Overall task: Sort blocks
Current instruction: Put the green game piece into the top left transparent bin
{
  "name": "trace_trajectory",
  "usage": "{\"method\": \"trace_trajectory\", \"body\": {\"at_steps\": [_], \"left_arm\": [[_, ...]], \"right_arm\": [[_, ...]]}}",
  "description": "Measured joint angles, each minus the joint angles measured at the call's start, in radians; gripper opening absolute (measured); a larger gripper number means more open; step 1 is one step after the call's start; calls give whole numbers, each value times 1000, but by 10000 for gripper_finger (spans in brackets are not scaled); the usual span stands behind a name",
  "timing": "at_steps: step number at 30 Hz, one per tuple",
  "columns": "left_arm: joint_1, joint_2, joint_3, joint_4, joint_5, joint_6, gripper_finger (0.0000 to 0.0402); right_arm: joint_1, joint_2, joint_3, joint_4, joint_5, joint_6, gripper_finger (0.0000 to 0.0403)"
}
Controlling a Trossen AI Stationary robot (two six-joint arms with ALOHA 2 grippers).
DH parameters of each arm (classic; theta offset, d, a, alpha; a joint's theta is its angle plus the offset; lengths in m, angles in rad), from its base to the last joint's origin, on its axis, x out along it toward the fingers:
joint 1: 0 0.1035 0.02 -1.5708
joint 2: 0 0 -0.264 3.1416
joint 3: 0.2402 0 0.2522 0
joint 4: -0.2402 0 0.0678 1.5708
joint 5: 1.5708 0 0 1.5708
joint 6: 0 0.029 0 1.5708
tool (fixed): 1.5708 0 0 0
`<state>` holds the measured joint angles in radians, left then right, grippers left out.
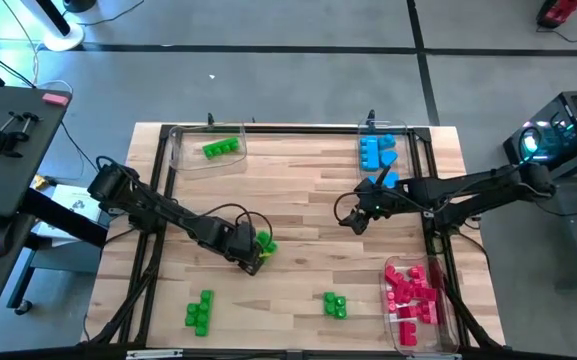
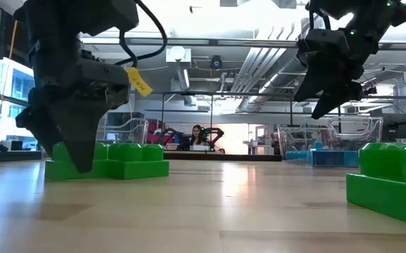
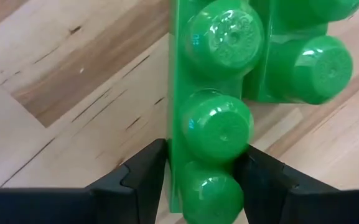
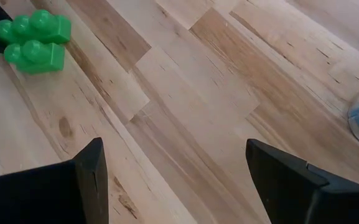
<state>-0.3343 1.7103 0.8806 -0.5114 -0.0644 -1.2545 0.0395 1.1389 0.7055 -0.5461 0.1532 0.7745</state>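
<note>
Down at mid-table, left gripper [image 1: 256, 256] set over a cluster of green blocks [image 1: 264, 243], fingers [image 3: 143, 177] straddling the long green brick [image 3: 210, 124] across its narrow width. Close against both flanks, not yet clamped, 1 stud between the pads, 2 more running forward along the gripper's line of sight. Long axis therefore pointing straight away from the wrist, not across the jaws (a good orientation for a lift). A second, shorter green brick [image 3: 307, 62] touching the long one's side beyond the fingertips, likely to be dragged or nudged on the way up.

Raised above the wood right of centre, right gripper [image 1: 356, 218], fingers spread wide and holding nothing, bare boards between them in its own wrist view. Well apart from the green cluster, so the left arm clearly the nearer.

Elsewhere: green blocks in the far-left tray [image 1: 183, 160], blue blocks [image 1: 377, 152] far right, red-pink blocks [image 1: 413, 292] in the near-right tray, 2 loose green groups [image 1: 200, 312] near the front edge, still unsorted.
</note>
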Motion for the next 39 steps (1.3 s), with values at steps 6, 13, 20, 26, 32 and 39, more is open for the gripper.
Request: {"method": "trace_trajectory", "body": {"at_steps": [6, 13, 20, 26, 32, 39], "left_arm": [[0, 4, -2, -24, 1, 122, 155], [25, -247, -2, -142, -170, 224, 97], [178, -617, -5, -335, -508, 269, 97], [569, -744, -6, -411, -535, 505, 103], [949, -607, -8, -394, -403, 835, 111], [1107, -479, 7, -364, -293, 986, 174]], "right_arm": [[0, 0, 0, 49, -3, -16, 254], [0, 0, 0, 419, -21, -38, 254], [-16, 0, 2, 746, 52, -78, 254], [-27, 0, 2, 747, 106, -59, 254], [-24, 0, 2, 746, 106, -14, 254], [-6, 1, 2, 746, 107, 11, 254]]}}
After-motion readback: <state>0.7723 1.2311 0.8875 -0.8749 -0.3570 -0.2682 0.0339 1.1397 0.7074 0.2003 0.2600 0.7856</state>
